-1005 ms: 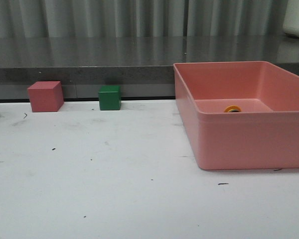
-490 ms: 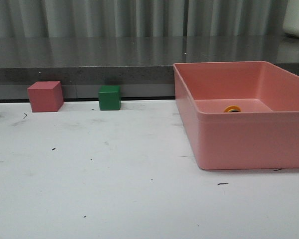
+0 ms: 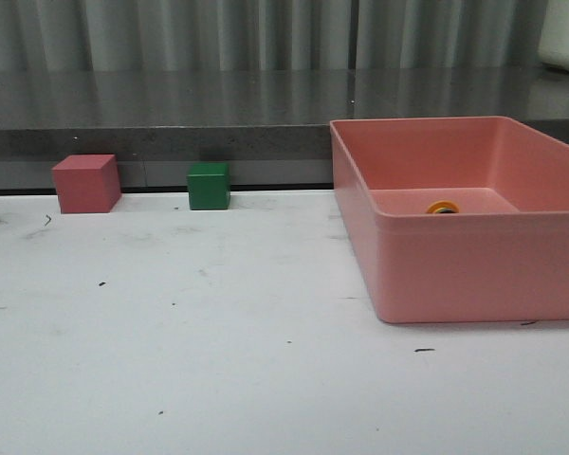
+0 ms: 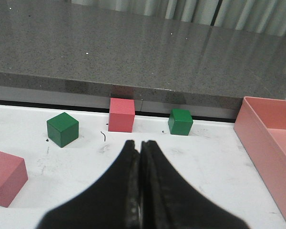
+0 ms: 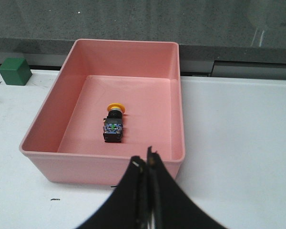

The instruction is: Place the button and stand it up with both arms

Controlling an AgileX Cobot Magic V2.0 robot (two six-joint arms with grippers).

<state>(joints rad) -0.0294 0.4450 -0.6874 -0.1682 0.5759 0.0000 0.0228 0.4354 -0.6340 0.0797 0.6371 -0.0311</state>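
Note:
The button point(image 5: 114, 125) lies on its side on the floor of the pink bin point(image 5: 47, 119), yellow cap toward the bin's far wall. In the front view only its yellow cap point(image 3: 443, 208) shows above the bin's near wall point(image 3: 474, 265). My right gripper point(image 5: 146, 160) is shut and empty, outside the bin, held high and well back from its near wall. My left gripper point(image 4: 139, 143) is shut and empty above the white table, short of the cubes. Neither arm shows in the front view.
A pink cube point(image 3: 86, 183) and a green cube point(image 3: 209, 186) stand at the table's back edge against a grey ledge point(image 3: 171, 133). The left wrist view shows another green cube point(image 4: 62, 129) and another pink cube point(image 4: 5, 176) further left.

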